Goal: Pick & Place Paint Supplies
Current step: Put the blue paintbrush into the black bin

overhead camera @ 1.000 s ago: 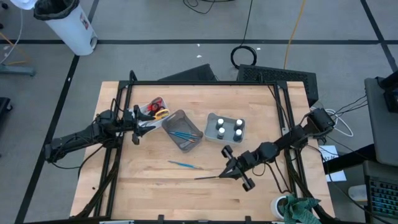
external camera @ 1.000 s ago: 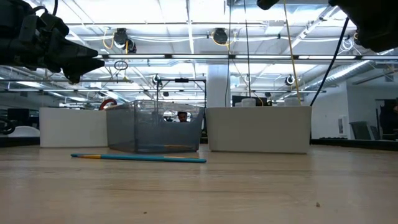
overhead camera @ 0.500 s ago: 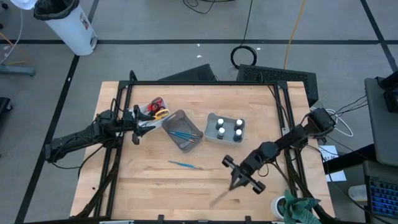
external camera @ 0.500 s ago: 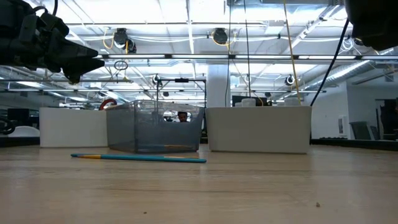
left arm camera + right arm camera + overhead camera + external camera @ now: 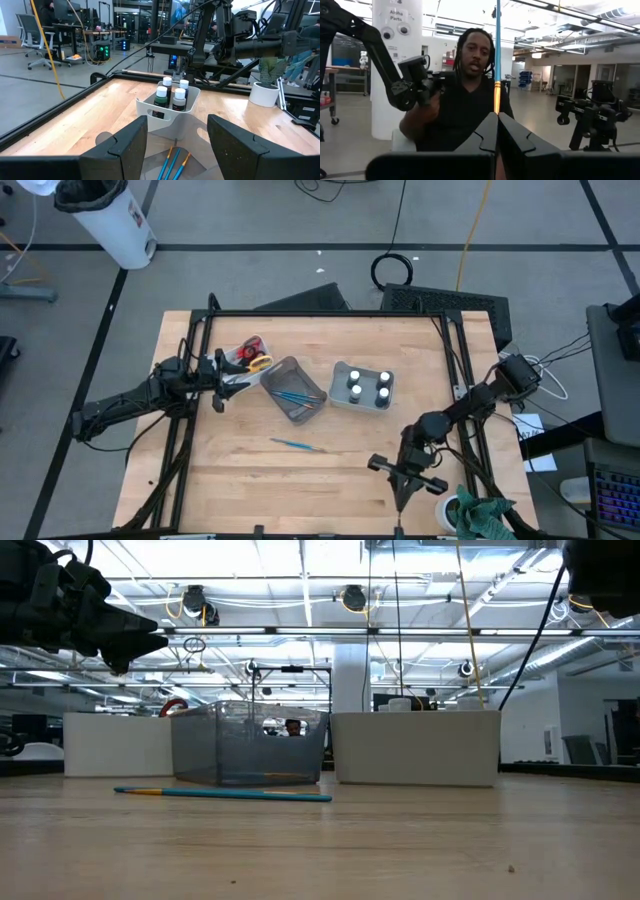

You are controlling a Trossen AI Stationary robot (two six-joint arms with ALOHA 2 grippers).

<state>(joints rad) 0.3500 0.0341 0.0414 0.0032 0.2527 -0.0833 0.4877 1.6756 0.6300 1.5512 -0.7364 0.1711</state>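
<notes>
My right gripper point(image 5: 403, 480) hangs over the table's near right part, pointing at the near edge, shut on a thin blue brush with an orange band point(image 5: 497, 75). My left gripper point(image 5: 222, 385) is open and waits at the left, at the left end of the white bin of scissors point(image 5: 250, 355), on the far side from the clear bin point(image 5: 295, 390) that holds several brushes point(image 5: 172, 162). Four dark bottles with white caps point(image 5: 367, 386) stand in a white bin point(image 5: 170, 117). One teal brush point(image 5: 297, 445) lies flat on the wood, also seen in the low view point(image 5: 220, 793). My right gripper pinches the blue brush between its two fingertips point(image 5: 487, 125), on the handle just below the orange band point(image 5: 497, 107). The fingers point about level toward the table's near edge. The brush is lifted clear and sticks out past the fingertips; the end behind them is hidden.
A person stands beyond the table's near edge, straight ahead of my right gripper. A white cup with a green cloth point(image 5: 470, 515) sits on the table near its near right corner. Bare wood point(image 5: 300, 490) lies along the near side, and a dark frame rail point(image 5: 325, 315) edges the table.
My right gripper has swung from pointing at the table's left to pointing at its near edge, moving toward the near right corner. The brush in its fingers has turned with it, from lying leftward to sticking out over the near side.
</notes>
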